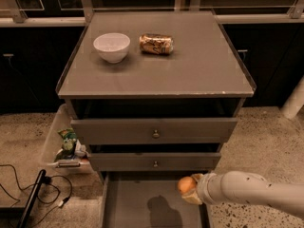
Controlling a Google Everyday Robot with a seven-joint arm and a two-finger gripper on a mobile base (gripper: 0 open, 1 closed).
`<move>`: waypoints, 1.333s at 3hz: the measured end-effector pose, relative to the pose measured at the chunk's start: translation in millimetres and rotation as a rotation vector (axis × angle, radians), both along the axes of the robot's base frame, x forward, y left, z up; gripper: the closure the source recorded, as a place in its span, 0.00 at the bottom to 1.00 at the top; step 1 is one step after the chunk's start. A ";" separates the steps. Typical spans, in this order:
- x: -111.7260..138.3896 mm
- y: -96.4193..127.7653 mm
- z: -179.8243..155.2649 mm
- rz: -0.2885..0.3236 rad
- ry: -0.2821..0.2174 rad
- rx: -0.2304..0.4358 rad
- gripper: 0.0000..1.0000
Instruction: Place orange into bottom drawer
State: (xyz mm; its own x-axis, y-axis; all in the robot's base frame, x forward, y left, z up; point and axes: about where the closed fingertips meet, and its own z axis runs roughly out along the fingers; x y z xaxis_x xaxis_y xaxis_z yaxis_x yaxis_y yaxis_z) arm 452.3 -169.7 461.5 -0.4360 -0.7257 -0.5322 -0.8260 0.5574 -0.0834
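Note:
The orange (185, 185) is a small round fruit held in my gripper (190, 190), which reaches in from the right on a white arm. It hangs over the right side of the open bottom drawer (137, 208), a shallow grey tray pulled out below the two drawer fronts. The arm's shadow falls on the drawer floor. The gripper is shut on the orange, a little above the floor.
A white bowl (111, 46) and a tan-and-brown can (156, 43) lying on its side sit on the cabinet top. Two upper drawers with brass knobs (155, 134) are slightly open. A clear bin with items (66, 146) and cables (28, 194) lie on the floor at left.

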 end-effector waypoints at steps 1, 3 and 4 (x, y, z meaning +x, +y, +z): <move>-1.3 1.9 -7.4 -0.004 0.006 0.009 1.00; 8.7 -14.3 -45.8 0.049 -0.033 -0.031 1.00; 16.3 -18.3 -94.2 0.102 -0.038 0.018 1.00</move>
State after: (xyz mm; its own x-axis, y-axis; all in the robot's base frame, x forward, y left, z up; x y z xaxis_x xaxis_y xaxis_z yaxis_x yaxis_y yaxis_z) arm 468.6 -188.0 367.2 -0.3391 -0.7556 -0.5604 -0.8752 0.4719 -0.1066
